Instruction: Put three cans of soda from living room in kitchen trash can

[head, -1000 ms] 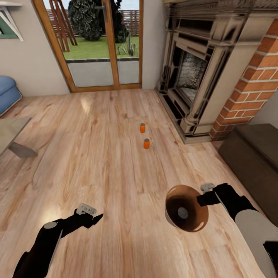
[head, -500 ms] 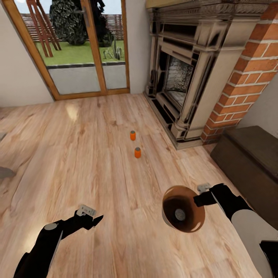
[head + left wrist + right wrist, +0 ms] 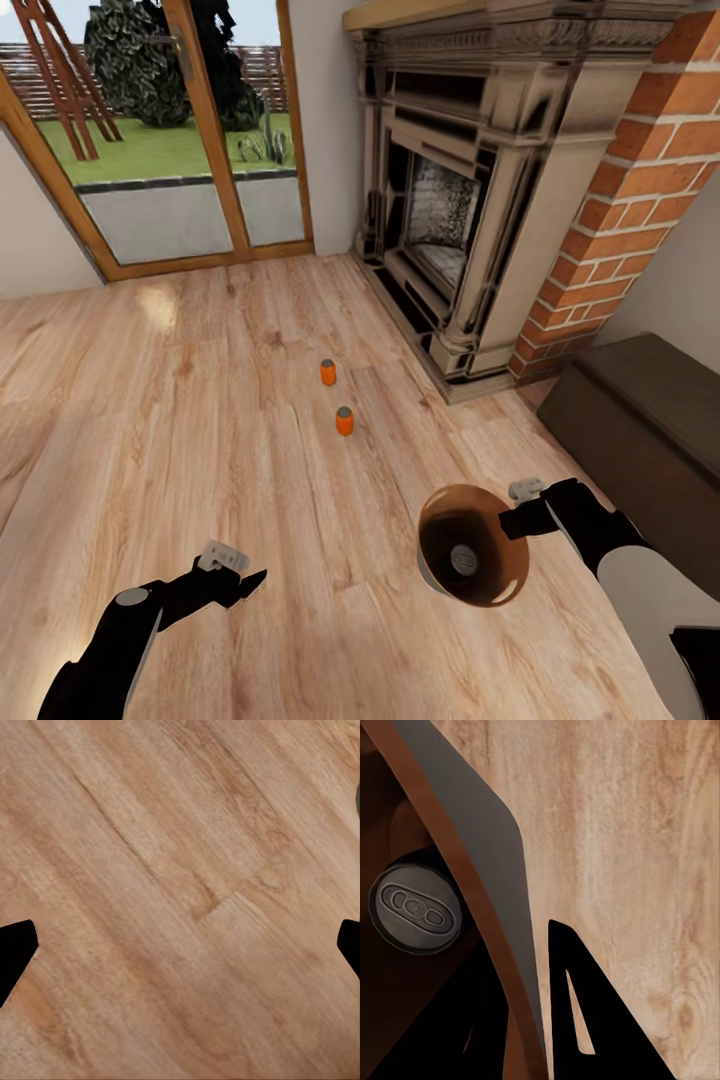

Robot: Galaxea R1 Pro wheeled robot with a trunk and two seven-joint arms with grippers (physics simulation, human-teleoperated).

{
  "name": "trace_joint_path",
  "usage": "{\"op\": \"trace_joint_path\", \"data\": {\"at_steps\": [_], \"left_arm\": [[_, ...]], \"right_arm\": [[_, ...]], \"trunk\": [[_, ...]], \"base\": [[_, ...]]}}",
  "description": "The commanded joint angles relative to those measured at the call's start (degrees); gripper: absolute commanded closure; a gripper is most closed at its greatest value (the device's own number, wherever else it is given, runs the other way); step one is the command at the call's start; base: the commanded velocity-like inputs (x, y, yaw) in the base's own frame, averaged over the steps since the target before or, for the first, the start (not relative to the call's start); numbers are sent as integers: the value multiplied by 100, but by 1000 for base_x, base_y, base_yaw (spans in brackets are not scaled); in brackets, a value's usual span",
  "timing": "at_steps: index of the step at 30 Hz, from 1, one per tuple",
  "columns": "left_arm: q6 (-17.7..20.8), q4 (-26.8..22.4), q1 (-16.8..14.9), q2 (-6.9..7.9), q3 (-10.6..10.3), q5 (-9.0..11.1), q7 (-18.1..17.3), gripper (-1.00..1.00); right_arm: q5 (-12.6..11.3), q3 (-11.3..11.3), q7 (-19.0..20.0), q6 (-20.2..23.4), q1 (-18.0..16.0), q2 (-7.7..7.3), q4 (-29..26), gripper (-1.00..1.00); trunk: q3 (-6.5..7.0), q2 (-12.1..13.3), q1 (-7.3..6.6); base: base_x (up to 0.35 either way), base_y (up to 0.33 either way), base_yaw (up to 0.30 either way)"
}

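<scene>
Ahead on the living room's wood floor (image 3: pixel 150 420), two orange soda cans (image 3: pixel 344 421) stand upright, one just beyond the other, well apart from the fireplace (image 3: pixel 450 230) and in front of the glazed doors (image 3: pixel 190 150).

Your right tool (image 3: pixel 522 520) pinches the rim of the trash can (image 3: pixel 470 560), one finger inside the wall and one outside, as the right wrist view shows. You carry the bin mouth-up, slightly tilted, low over the floor beside the dark chest (image 3: pixel 650 420). A third can (image 3: pixel 414 907) already lies inside it, grey top showing. Bringing the bin along likely lets you drop cans in on the spot.

Your left tool (image 3: pixel 238 580) hangs spread and empty above bare planks, forearm reaching forward and low, fingers aimed ahead. Judged from this, it is the free one for the next pickup; the nearer orange can lies well short of reach.
</scene>
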Motion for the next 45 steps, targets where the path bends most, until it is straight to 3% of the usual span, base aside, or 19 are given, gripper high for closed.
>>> {"op": "trace_joint_path", "data": {"at_steps": [1, 24, 30, 45], "left_arm": [[1, 2, 0, 0, 0, 0, 0, -100], [15, 0, 0, 1, -12, 15, -22, -100], [17, 0, 1, 1, -15, 14, -31, -100], [23, 3, 0, 1, -15, 12, -44, -100]], "right_arm": [[-54, -5, 13, 17, 0, 1, -2, 100], [-87, -4, 17, -13, 6, 14, -10, 100], [-66, -20, 15, -10, 6, 121, -10, 100], [-143, -95, 52, 107, 6, 200, 7, 100]], "trunk": [[4, 0, 0], [157, 0, 0], [193, 0, 0], [201, 0, 0]], "base": [[299, 193, -84], [291, 204, -173], [285, 213, -165], [280, 220, -130]]}}
